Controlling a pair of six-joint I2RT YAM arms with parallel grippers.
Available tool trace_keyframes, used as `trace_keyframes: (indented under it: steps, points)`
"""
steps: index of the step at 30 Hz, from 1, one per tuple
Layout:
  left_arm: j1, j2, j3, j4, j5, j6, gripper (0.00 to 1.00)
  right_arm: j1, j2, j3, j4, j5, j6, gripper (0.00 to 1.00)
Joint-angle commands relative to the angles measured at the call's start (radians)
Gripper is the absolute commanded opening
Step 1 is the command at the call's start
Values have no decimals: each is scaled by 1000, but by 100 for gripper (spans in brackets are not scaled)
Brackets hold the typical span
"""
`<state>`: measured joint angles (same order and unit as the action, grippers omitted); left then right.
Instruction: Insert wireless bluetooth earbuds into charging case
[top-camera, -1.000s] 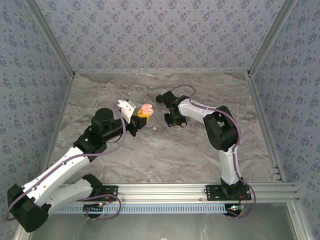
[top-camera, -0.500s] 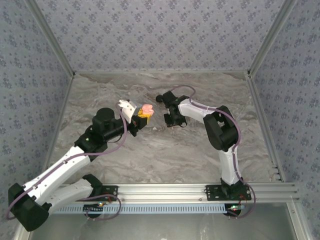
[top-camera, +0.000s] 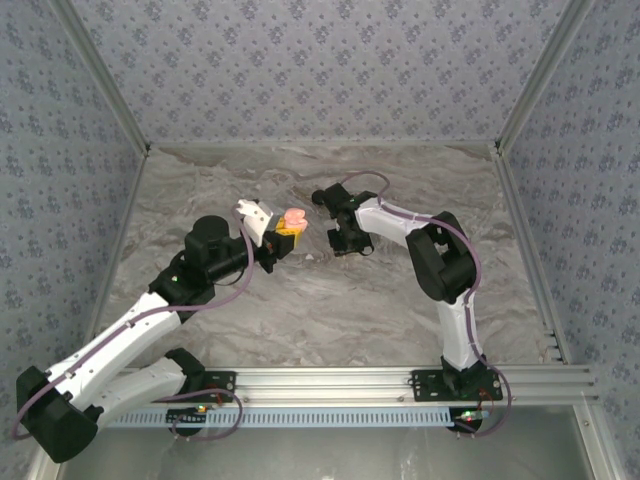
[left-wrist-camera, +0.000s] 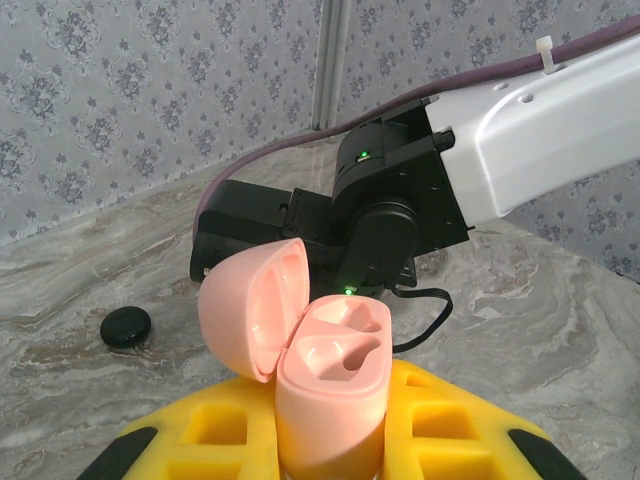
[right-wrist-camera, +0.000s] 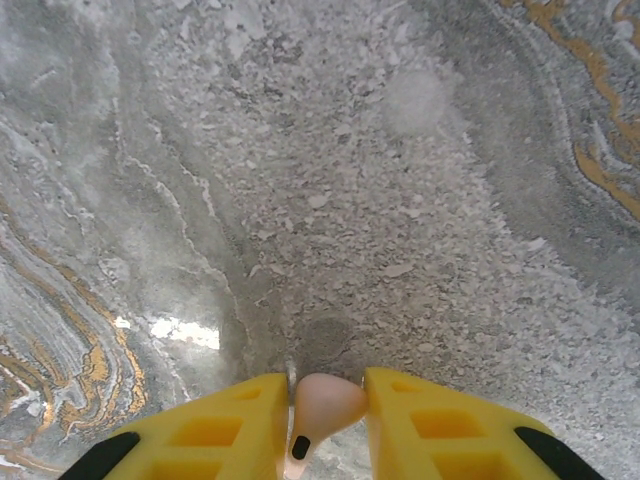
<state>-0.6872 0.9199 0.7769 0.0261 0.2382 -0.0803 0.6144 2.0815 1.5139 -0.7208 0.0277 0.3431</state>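
Arms unmoved; right tool (right-wrist-camera: 327, 388) pinches earbud (right-wrist-camera: 330, 408) over open tabletop (right-wrist-camera: 350, 200).

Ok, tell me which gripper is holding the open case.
The left gripper: it clamps the pink charging case upright, with the lid flipped open. The right gripper pinches a small pink earbud instead.

no readable text, labels, brands, numbers or signs on anything in view
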Motion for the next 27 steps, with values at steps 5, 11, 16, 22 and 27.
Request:
trace_keyframes:
  steps: [5, 11, 16, 22, 27]
  points:
    - [4, -5, 13, 26, -5, -13, 17, -1, 25, 26, -37, 4, 0, 30]
    - [4, -4, 13, 26, -6, -11, 17, -4, 53, 47, -37, -21, -1, 30]
    - [4, -4, 13, 24, -8, -10, 17, -3, 61, 45, -38, -24, 0, 24]
    - [4, 27, 8, 30, -10, -24, 17, -13, 25, 10, 4, -44, -6, 22]
    - [12, 89, 6, 39, -13, -51, 17, -49, -44, -63, 76, -104, -16, 21]
